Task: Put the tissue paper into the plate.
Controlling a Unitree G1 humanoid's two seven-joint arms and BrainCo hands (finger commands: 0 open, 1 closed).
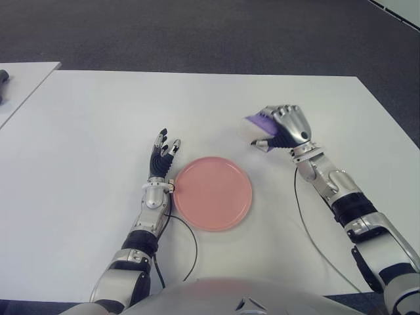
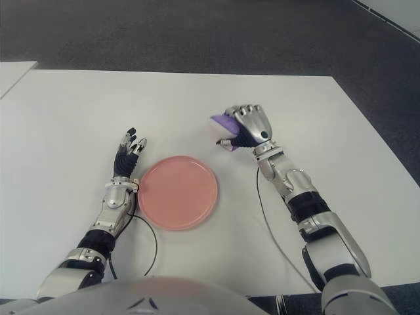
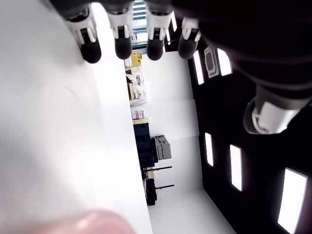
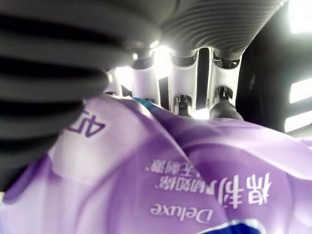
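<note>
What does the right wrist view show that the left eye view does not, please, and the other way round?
Only the right wrist view shows the printing on the purple tissue pack, including the word "Deluxe", with the fingers curled over it. Only the left eye view shows the empty pink plate, the white table and the open left hand beside the plate. Both show the right hand grasping the pack.

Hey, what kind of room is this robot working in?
Probably an office or lab: a plain white table on dark carpet, with shelves and office equipment visible in the left wrist view. The right robot hand grips a purple tissue pack.
</note>
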